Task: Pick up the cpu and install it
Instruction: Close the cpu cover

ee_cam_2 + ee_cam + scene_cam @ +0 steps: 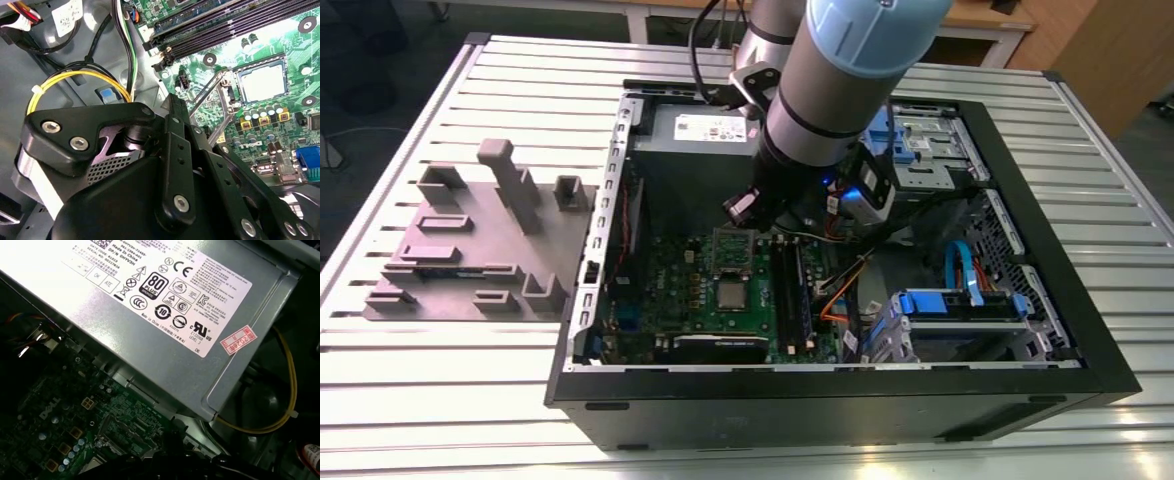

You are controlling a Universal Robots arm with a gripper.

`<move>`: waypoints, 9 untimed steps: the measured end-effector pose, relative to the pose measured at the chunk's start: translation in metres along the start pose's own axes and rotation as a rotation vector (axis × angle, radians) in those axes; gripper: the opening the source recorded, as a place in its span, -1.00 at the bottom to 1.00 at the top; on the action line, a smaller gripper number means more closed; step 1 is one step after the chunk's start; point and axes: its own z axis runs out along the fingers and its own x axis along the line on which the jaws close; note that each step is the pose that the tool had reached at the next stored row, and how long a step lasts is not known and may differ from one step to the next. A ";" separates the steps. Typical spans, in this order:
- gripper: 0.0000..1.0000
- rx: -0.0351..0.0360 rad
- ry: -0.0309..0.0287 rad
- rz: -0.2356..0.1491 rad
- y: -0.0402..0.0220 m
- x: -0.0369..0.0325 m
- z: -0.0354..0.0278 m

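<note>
The cpu [732, 294] is a small silver-grey square lying flat in the socket on the green motherboard [670, 290], inside the open computer case. The second wrist view shows the cpu [263, 83] as a bright square inside the socket's frame, with a thin metal lever [209, 99] standing up beside it. My gripper [747, 214] hangs inside the case above the motherboard, short of the socket on the power supply's side, apart from the cpu. Its black linkage body [175, 165] takes up the near part of the second wrist view.
The grey power supply box [165, 315] with a white label sits at the case's far end [707, 128]. Black memory slots [235, 22] run beside the socket. A yellow cable [75, 79] loops nearby. Blue drive caddies [961, 305] are at the exterior view's right, a grey fixture [480, 240] at its left.
</note>
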 end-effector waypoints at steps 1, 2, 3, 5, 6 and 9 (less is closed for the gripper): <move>-0.79 -0.0003 0.0020 -0.008 0.0001 0.0001 0.0000; -0.79 -0.0007 0.0043 -0.018 0.0001 0.0001 0.0000; -0.79 -0.0010 0.0066 -0.027 0.0001 0.0001 -0.0001; -0.79 -0.0012 0.0091 -0.037 0.0002 0.0001 -0.0006; -0.79 -0.0013 0.0097 -0.039 0.0004 0.0001 -0.0012; -0.79 -0.0018 0.0113 -0.046 0.0010 0.0000 -0.0037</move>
